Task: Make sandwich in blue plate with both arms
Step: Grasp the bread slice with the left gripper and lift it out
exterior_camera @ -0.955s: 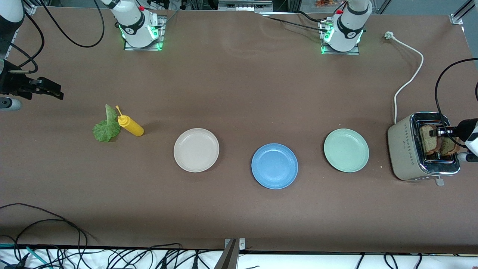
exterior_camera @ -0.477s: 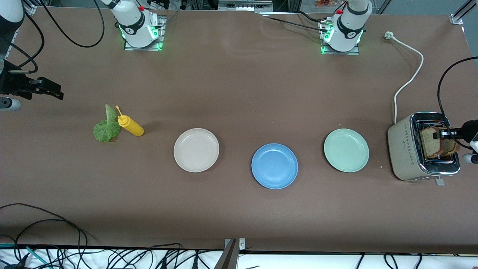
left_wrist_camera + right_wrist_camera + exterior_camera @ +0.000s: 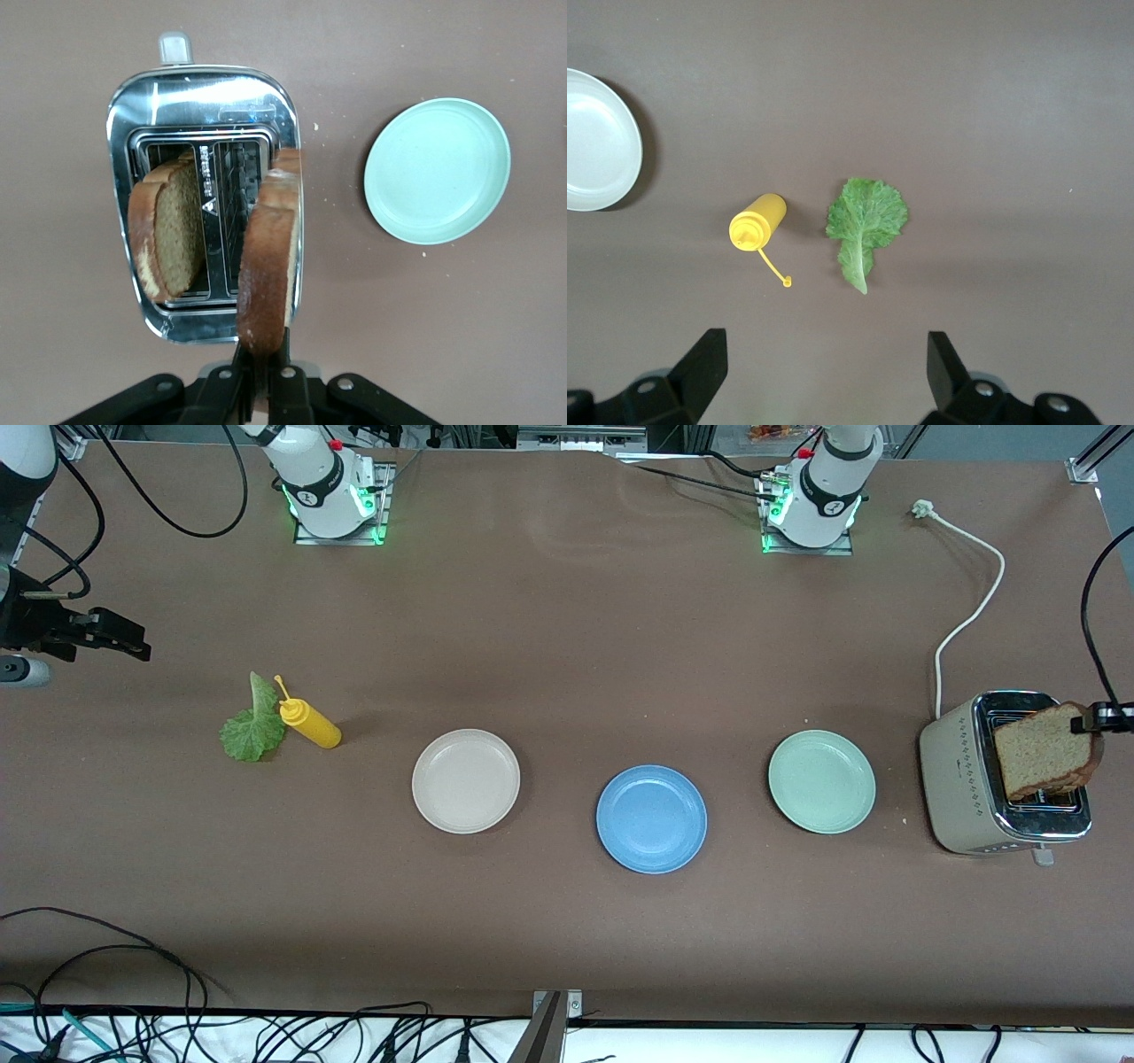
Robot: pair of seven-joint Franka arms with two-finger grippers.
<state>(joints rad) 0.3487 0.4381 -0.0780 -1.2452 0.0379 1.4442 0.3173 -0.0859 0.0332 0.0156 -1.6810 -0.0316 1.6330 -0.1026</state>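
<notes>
Brown bread, lifted slice (image 3: pixel 1044 751): pinched by its top edge in the left claw (image 3: pixel 1095 717), hanging over the toaster (image 3: pixel 961 784), clear of the slot.
Brown bread, second slice (image 3: pixel 168 227): standing in one toaster slot, leaning a little, seen in the left wrist view.
Left claw: fingers (image 3: pixel 232 382) pressed together on the crust of the lifted slice, up in the air over the toaster at the left arm's end of the table (image 3: pixel 567 646).
Right claw (image 3: pixel 824 372): fingers spread wide, nothing between them; it waits in the air over the right arm's end of the table, looking down on the lettuce leaf (image 3: pixel 251 724) and the yellow bottle (image 3: pixel 307 722).
Blue plate (image 3: pixel 651 818): bare, on the table about midway between the two ends, nearest of the three plates to the front camera.
Beige plate (image 3: pixel 466 780): bare, beside the blue plate toward the right arm's end.
Mint-green plate (image 3: pixel 821 781): bare, between the blue plate and the toaster.
Lettuce leaf: flat on the table, touching or just beside the bottle.
Yellow bottle: lying on its side, cap pointing toward the robots' bases.
Toaster: silver, upright; its white cord (image 3: pixel 970 615) runs toward the left arm's base (image 3: pixel 811 509).
</notes>
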